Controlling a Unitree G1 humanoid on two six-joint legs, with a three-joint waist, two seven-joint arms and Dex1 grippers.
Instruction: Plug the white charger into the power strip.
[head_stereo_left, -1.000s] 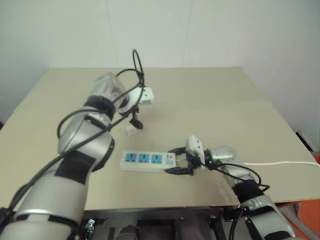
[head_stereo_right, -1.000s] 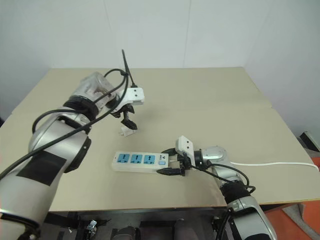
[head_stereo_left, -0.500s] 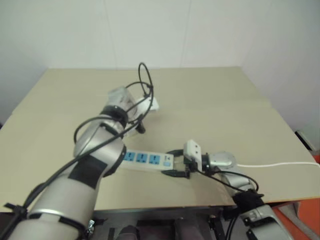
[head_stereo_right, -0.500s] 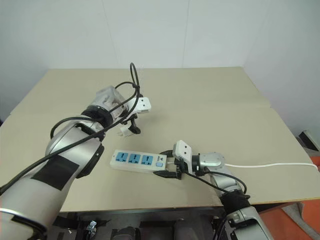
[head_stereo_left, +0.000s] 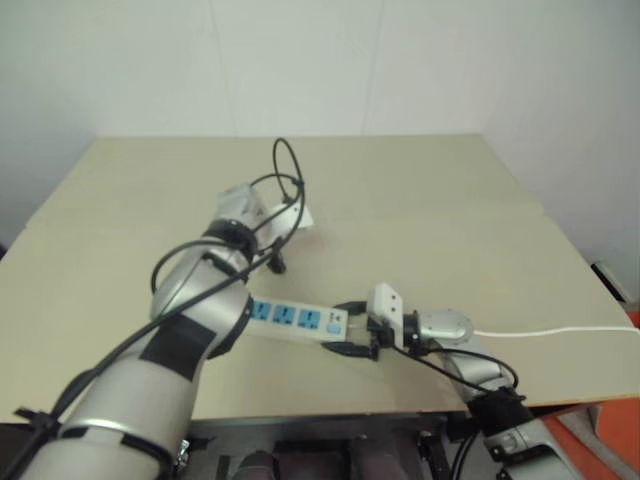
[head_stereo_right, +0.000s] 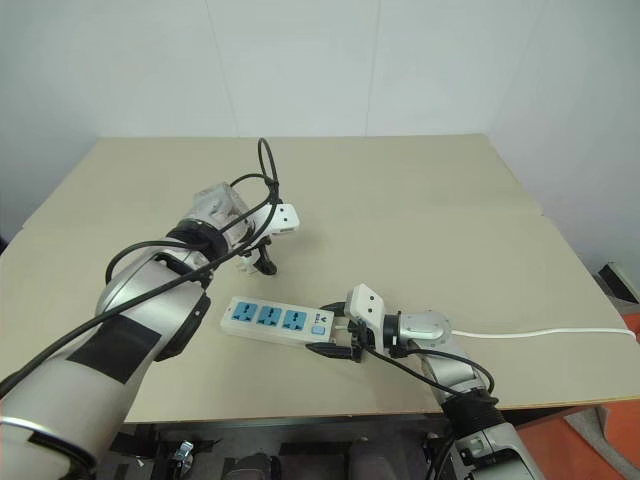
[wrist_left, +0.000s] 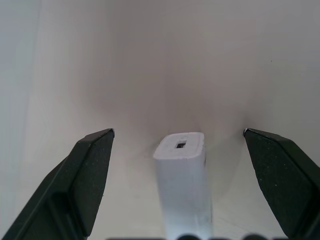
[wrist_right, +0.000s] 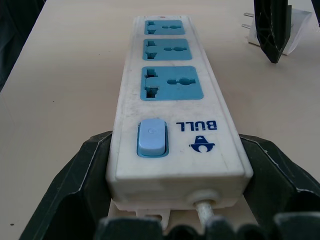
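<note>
Left claw: mine, spread wide over the charger — one black finger to each side of it, neither touching.
Charger: a small white block lying on the counter, near the middle and toward the near edge, with a slot in the end that faces my wrist camera. In the right wrist view its metal prongs point sideways, just past one of my left fingers.
Right claw: mine, closed on the strip at its switch end — a finger against each long side, the body wedged between them.
Strip: flat on the counter close to the near edge, about midway along it; three blue sockets in a row, then a blue switch, all empty and facing up.
Cable: thin, white, running from the held end toward the counter's right edge.
Charger to strip: near each other, apart, the charger just behind the strip's far end.
</note>
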